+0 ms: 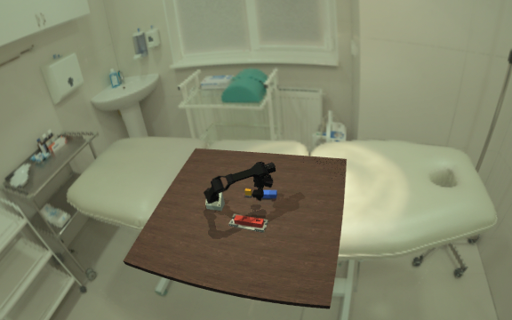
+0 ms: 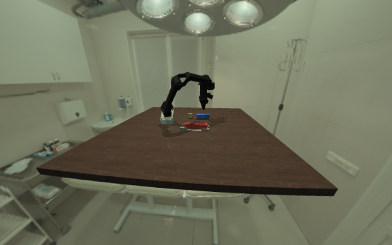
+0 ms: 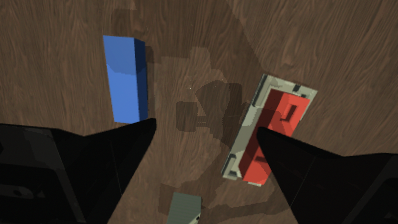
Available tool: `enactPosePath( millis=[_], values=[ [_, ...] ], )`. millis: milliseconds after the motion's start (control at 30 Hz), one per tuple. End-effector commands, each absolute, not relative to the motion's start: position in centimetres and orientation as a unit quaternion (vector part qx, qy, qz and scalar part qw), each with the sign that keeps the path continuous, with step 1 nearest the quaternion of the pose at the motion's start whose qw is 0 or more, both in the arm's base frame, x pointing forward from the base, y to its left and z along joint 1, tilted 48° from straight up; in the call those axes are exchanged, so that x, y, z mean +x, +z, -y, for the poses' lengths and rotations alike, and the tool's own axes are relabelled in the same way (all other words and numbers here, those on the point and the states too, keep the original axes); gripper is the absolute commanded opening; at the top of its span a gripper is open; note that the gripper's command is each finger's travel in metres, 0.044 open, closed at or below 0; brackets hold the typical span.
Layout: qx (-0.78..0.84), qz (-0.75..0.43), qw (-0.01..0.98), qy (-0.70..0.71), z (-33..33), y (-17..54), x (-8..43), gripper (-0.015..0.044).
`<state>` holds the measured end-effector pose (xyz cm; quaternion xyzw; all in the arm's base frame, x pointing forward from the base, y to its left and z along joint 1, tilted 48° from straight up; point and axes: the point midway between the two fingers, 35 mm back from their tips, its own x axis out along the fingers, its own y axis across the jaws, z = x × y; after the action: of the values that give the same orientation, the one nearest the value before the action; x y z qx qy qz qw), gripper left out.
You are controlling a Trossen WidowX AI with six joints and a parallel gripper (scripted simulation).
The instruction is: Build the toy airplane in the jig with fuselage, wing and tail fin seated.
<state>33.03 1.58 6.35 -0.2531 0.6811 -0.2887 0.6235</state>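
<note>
The red fuselage (image 1: 249, 221) (image 2: 196, 126) (image 3: 282, 122) lies lengthwise in the pale cradle (image 2: 182, 128) (image 3: 245, 134) and looks level. Its two top sockets show in the wrist view, the lower one partly behind a finger, with nothing in them. The blue wing (image 1: 271, 194) (image 2: 203, 116) (image 3: 122, 90) lies on the table behind the cradle. The small yellow tail fin (image 1: 248, 192) (image 2: 190, 115) stands left of the wing in the top and exterior views and is out of the wrist view. My gripper (image 1: 257, 196) (image 2: 203, 108) (image 3: 207, 127) is open and empty, pointing down, raised above the table near the wing.
The arm's pale base (image 1: 214, 205) (image 2: 167, 120) (image 3: 185, 209) stands left of the parts in the top and exterior views. The brown table (image 1: 300, 267) (image 2: 196, 160) carries everything. The arm's shadow falls across the cradle and the table around it.
</note>
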Motion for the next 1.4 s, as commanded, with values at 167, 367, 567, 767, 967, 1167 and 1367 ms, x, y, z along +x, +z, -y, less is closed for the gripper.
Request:
enactPosePath(
  millis=[167,367,567,767,967,1167,1367],
  values=[
    [-0.257,-0.676,0.622,-0.3,-8.8,-3.3,34.6,0.044],
    [-0.258,-0.675,0.622,-0.302,-9.3,-4.2,34.5,0.044],
    [-0.258,-0.675,0.622,-0.302,-6.3,-7.0,34.2,0.044],
    [-0.259,-0.675,0.622,-0.303,-5.4,-7.8,34.0,0.044],
    [-0.259,-0.674,0.622,-0.303,-4.8,-8.4,34.0,0.044],
    [-0.259,-0.674,0.622,-0.303,-4.1,-9.1,33.9,0.044],
    [-0.259,-0.674,0.622,-0.303,-3.3,-9.7,33.8,0.044]
  ],
)
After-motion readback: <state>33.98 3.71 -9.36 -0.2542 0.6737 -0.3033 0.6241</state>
